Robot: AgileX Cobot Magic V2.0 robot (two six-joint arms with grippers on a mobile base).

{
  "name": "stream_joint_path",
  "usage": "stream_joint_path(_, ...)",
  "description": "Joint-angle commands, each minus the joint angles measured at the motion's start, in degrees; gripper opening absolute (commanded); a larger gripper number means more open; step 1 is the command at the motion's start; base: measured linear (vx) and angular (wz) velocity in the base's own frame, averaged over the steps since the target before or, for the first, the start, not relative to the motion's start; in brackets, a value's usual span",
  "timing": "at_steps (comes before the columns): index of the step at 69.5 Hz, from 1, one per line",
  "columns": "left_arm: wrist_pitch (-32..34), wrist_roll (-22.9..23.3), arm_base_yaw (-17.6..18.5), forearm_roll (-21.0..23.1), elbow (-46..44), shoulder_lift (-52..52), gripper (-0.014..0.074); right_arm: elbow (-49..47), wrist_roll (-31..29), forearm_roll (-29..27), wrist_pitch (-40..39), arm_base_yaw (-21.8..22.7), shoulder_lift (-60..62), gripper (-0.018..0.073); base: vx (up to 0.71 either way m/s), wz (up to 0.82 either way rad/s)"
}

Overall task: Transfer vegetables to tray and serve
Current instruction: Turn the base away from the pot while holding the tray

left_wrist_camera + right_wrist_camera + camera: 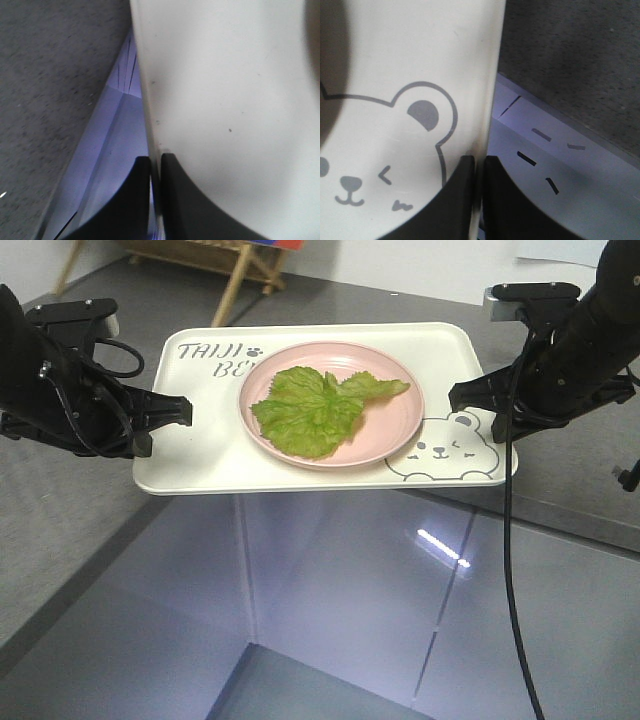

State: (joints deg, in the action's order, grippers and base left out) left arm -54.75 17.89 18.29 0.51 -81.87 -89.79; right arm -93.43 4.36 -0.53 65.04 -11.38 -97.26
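**Both grippers hold the tray, leaf on the plate**

Closest to me are the shiny cabinet fronts, with a light shining in them. Held up in the air is the tray (200, 465). My left gripper (185, 412) is pinched tight on the tray's left edge. My right gripper (455, 398) is pinched tight on its right edge, next to the bear face (445, 450) in the near right corner. The lettuce leaf (315, 410) lies flat on the pink plate (395, 430), and the plate sits in the middle of the tray. The tray does not touch the counter.
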Motion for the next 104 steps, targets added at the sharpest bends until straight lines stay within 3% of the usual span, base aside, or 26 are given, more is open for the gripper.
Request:
stream_joint_path(1, 4.3, -1.1, 1.3, 2.7, -1.8, 2.8, -0.0006, -1.8, -1.2, -2.1, -3.4, -0.6, 2.9, -0.0004, 0.12, -0.46)
stream_joint_path(52, 4.3, -1.1, 1.3, 2.7, -1.8, 2.8, -0.0006, -1.8, -1.2, -2.1, -3.4, -0.6, 2.9, -0.0004, 0.12, -0.42)
stream_joint_path(104, 4.3, -1.1, 1.3, 2.7, -1.8, 2.8, -0.0006, -1.8, -1.2, -2.1, -3.5, -0.6, 2.9, -0.0004, 0.11, -0.2)
